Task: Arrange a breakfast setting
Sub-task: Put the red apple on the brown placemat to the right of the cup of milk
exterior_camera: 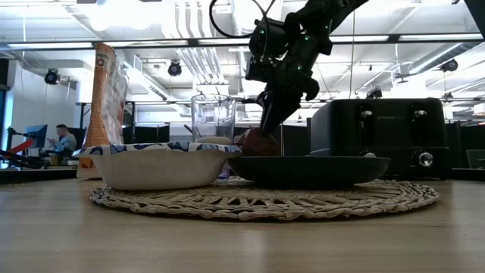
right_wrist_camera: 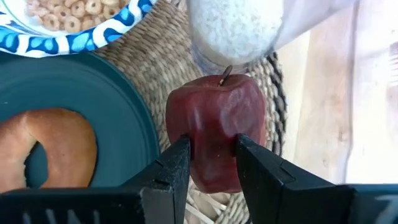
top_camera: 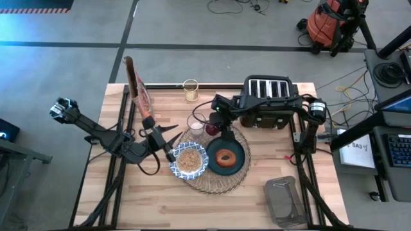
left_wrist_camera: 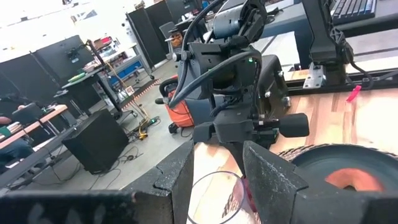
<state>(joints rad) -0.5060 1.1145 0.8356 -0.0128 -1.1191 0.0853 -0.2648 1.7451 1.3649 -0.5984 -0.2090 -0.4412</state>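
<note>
The tan woven placemat (top_camera: 221, 184) bears the blue-and-white bowl (top_camera: 173, 168) with cereal and the teal plate (top_camera: 239, 168) with the bagel (top_camera: 226, 157). The clear glass (top_camera: 196, 122) stands at the mat's far edge. The red fruit (right_wrist_camera: 214, 112) sits on the mat between glass and plate. My right gripper (right_wrist_camera: 211, 155) is over the fruit and shut on it. My left gripper (top_camera: 172, 142) is open and empty, above the bowl's left rim; the glass's rim (left_wrist_camera: 214, 196) shows beyond its fingers. The spoon is not in view. My right gripper pinches the fruit's upper part (right_wrist_camera: 211, 134) between its two fingertips (right_wrist_camera: 180, 155), coming from above and pointing down. The fruit is wider than the gap and shows on both sides of the fingers. Its underside rests on the placemat (exterior_camera: 265, 201), behind the plate, stem toward the glass.
The black toaster (top_camera: 270, 102) stands at the far right, close behind my right arm. The cereal bag (top_camera: 138, 90) and a second small glass (top_camera: 190, 90) stand at the far edge. A grey container (top_camera: 286, 200) lies at the near right. Bare wood lies along the near edge.
</note>
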